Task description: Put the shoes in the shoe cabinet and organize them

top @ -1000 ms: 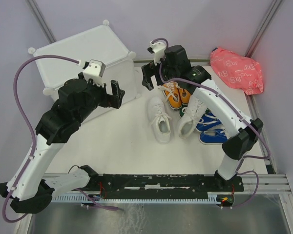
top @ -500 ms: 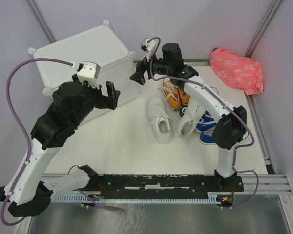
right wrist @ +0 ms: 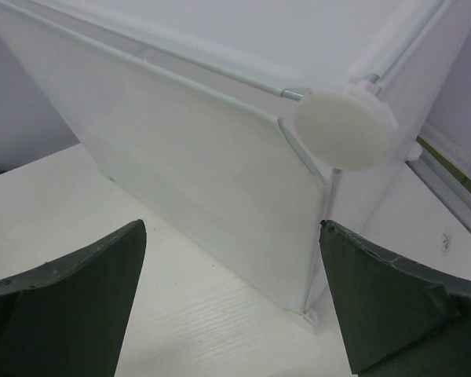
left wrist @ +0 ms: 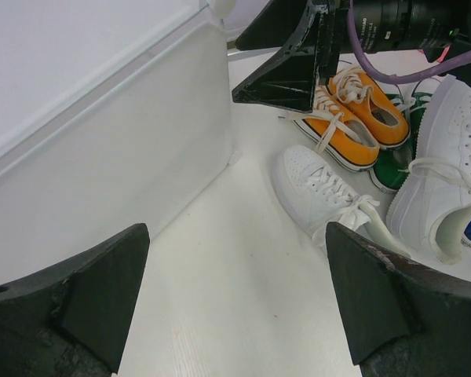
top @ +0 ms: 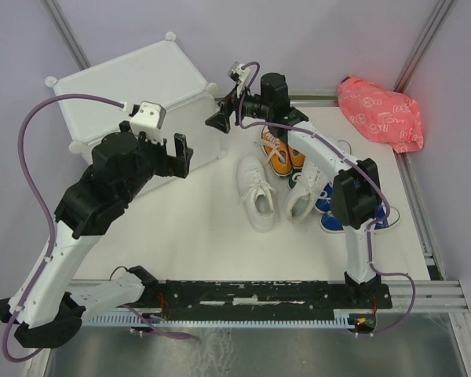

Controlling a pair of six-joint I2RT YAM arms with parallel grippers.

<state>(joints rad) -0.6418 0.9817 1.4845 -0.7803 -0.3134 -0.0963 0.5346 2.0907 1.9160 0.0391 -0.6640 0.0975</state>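
The white shoe cabinet [top: 133, 90] stands at the back left with a closed side panel facing the shoes. The shoes lie in a cluster right of it: a white sneaker [top: 257, 192], a second white one [top: 304, 188], the orange pair [top: 282, 153], a green shoe [top: 297, 177] and the blue pair [top: 341, 210]. My left gripper [top: 179, 153] is open and empty beside the cabinet's side panel [left wrist: 102, 157]; its wrist view shows the white sneaker [left wrist: 318, 188] and orange pair [left wrist: 353, 114]. My right gripper [top: 224, 118] is open and empty, facing the cabinet's near corner connector [right wrist: 344, 126].
A pink patterned bag [top: 381, 114] lies at the back right. The right gripper's black fingers [left wrist: 286, 67] show at the top of the left wrist view, just past the cabinet corner. Metal frame rails border the table at the right and back.
My right gripper has swung left from above the orange shoes to the cabinet's corner. My left arm has shifted slightly beside the cabinet. Both stay open.
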